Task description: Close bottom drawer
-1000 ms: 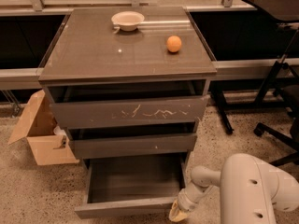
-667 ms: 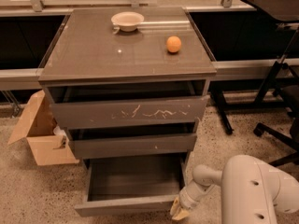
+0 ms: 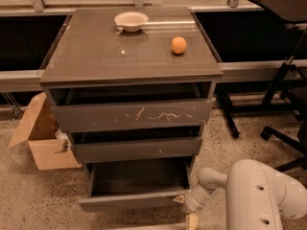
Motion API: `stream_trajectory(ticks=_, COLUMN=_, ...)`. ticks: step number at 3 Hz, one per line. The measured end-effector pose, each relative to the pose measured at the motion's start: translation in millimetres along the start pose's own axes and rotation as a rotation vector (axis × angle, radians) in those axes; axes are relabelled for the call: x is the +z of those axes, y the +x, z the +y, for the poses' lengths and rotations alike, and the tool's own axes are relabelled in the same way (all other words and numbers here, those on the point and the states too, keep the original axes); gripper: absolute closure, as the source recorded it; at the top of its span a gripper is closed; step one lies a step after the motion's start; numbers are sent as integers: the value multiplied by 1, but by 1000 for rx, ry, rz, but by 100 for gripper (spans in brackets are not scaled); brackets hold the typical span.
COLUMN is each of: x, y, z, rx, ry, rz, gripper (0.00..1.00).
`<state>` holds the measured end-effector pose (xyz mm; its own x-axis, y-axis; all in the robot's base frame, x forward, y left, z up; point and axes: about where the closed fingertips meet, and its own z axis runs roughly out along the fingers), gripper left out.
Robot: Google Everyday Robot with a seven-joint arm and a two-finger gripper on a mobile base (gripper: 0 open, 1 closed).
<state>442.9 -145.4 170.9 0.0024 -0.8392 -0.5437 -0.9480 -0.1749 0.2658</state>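
The bottom drawer (image 3: pixel 129 203) of the grey-brown cabinet stands pulled out, its grey inside showing and its plain front panel facing me. My gripper (image 3: pixel 185 209) is low at the right end of that front panel, touching or almost touching its corner. The white arm (image 3: pixel 254 195) reaches in from the lower right. Above it are the middle drawer (image 3: pixel 136 149) with a tiny white speck and the top drawer (image 3: pixel 132 115) with white scratches; both stand slightly ajar.
A white bowl (image 3: pixel 131 20) and an orange (image 3: pixel 179 45) sit on the cabinet top. An open cardboard box (image 3: pixel 41 135) stands on the floor at the left. Black chair and stand legs (image 3: pixel 278 128) are at the right.
The gripper has moved a little toward the cabinet, and the bottom drawer's front has slid slightly inward with it.
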Motion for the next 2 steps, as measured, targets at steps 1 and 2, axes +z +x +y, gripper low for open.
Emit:
stream_trajectory(ticks=1, x=-6, y=6, z=-16, rx=-9, ry=9, rz=-3, gripper=0)
stream_trajectory(ticks=2, x=-23, y=17, z=-55, rx=-39, ry=35, rz=-14, gripper=0)
